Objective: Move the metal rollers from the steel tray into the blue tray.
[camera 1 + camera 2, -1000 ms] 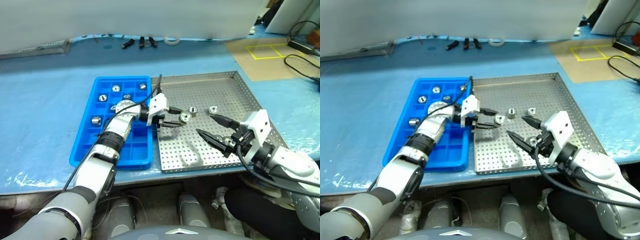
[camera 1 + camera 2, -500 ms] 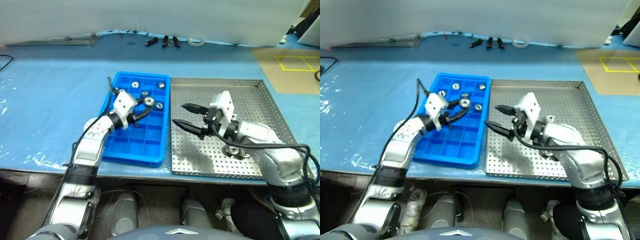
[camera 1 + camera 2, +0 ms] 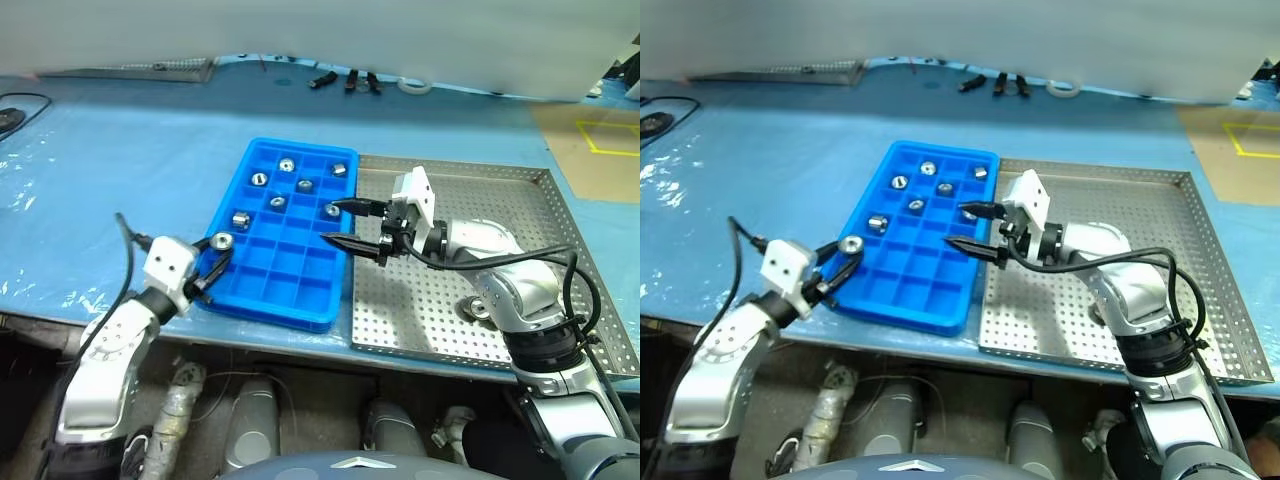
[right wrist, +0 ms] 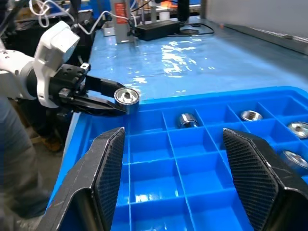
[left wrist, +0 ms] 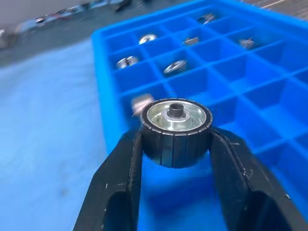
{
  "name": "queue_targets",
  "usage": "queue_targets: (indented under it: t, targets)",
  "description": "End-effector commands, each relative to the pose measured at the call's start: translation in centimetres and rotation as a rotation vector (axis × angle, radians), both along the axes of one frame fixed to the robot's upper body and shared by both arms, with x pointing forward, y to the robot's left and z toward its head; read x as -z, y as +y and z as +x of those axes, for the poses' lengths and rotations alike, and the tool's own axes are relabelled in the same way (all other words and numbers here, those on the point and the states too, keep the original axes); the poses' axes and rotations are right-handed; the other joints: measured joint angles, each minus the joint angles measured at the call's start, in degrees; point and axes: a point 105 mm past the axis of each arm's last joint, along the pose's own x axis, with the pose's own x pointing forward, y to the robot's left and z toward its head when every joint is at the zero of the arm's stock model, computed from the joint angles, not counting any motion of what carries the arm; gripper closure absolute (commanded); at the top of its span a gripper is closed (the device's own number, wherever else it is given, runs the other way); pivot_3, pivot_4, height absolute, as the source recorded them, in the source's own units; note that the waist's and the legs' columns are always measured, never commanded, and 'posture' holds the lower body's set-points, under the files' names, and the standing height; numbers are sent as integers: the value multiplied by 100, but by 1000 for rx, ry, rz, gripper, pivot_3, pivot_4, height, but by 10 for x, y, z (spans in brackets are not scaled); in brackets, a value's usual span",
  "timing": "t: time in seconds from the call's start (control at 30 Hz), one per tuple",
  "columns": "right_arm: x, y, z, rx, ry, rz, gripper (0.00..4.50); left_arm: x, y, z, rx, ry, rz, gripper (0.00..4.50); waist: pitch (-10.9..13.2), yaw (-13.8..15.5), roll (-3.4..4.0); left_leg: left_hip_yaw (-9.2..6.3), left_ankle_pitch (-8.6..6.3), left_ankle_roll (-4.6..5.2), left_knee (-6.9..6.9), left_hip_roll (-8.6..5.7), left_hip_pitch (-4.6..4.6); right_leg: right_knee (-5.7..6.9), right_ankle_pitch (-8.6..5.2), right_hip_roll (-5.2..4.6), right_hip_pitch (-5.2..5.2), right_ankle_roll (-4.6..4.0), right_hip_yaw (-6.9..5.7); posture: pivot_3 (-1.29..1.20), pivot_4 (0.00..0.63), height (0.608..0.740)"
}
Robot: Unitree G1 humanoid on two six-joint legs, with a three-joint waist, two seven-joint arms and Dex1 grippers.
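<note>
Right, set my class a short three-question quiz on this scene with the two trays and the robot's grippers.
1. What sits between the fingers of the left gripper? A) a shiny ring-shaped metal roller B) a black screw C) nothing
2. True or false: the right gripper is shut on a roller too.
3. Which lies further to the robot's left: the blue plastic compartment tray or the square perforated steel tray?

Key: 1 A. 2 False; it is open and empty. 3 The blue plastic compartment tray.
</note>
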Motion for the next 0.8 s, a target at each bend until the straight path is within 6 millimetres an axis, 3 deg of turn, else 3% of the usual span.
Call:
queue_targets:
  t: [0.03,0.27,0.57,0.7,0.8]
  targets:
    - [-10,4,0,-40,-47,-3,1110,-5,9,-11,-26,-34,24,2822,0,64,0,-1,1,-1,-1,-1,0,0,0,-1,1,0,0,377,150,740]
    - [-10,9,1,-50,-48,-6,1110,5,-11,-14,47,-15,3,2822,-1,307,2,-5,7,-7,-7,0,5,2,1,0,4,0,-2,384,150,740]
    - [-11,6,1,-27,-54,-4,1110,5,-10,-8,82,-13,7,2822,-2,298,2,-5,13,-16,-6,-1,5,16,1,2,-6,1,1,346,150,740]
    - [-10,6,1,-12,-54,-2,1110,20,-3,-6,95,37,12,2822,-2,284,1,-5,22,-25,-5,-5,8,53,-1,1,-24,1,10,324,150,740]
    - [-10,5,1,0,-56,1,1110,26,-2,-4,101,53,11,1879,-4,273,4,-5,29,-33,-6,-7,14,77,-1,1,-35,1,18,317,150,740]
